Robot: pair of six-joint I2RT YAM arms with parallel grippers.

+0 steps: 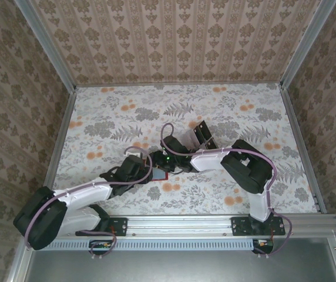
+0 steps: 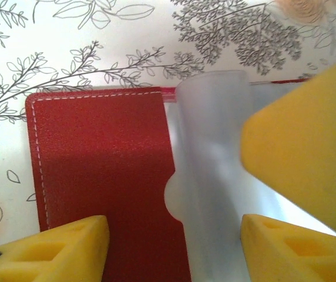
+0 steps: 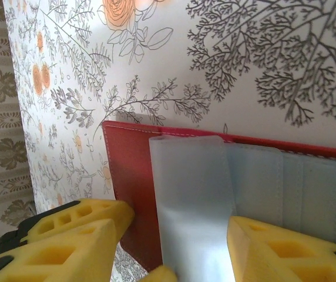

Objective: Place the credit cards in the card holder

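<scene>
The card holder is a red wallet lying open on the flowered table; it is also in the top view and the right wrist view. A greyish translucent inner sleeve curls up from its middle. My left gripper is open just above it, one finger over the red flap and one over the sleeve. My right gripper is open too, with the raised sleeve between its fingers and the right finger against the sleeve's edge. One of its yellow fingers crowds the left wrist view. Black credit cards lie beyond the grippers.
Both arms meet over the wallet at the near middle of the table. Patterned walls with metal corner posts close off the back and both sides. A metal rail runs along the near edge.
</scene>
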